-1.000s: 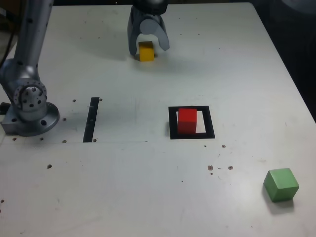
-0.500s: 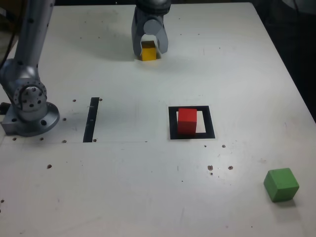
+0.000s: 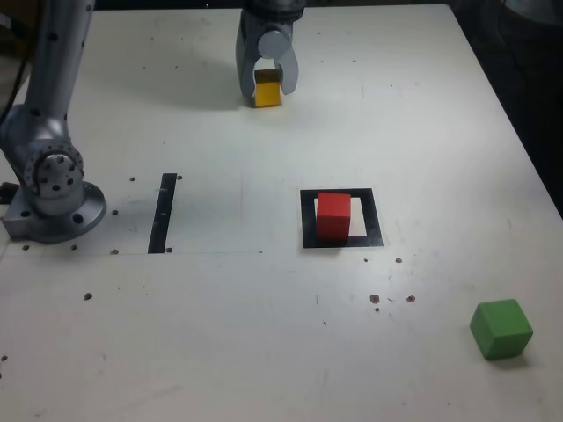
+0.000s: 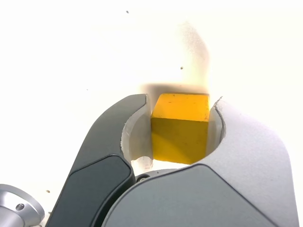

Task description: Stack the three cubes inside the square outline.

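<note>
The claw [image 3: 266, 85] grasps the yellow cube [image 4: 181, 126] on the desk [image 3: 440, 132], well beyond the square outline [image 3: 376, 218] holding the red cube [image 3: 333, 214].

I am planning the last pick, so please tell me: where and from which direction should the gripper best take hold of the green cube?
Grip the green cube on two opposite side faces, coming from straight above. It stands alone on the table with free space all around, so both faces look reachable. It sits turned, a corner toward the camera, so the gripper would probably need to rotate until its jaws lie flat against those faces.
</note>
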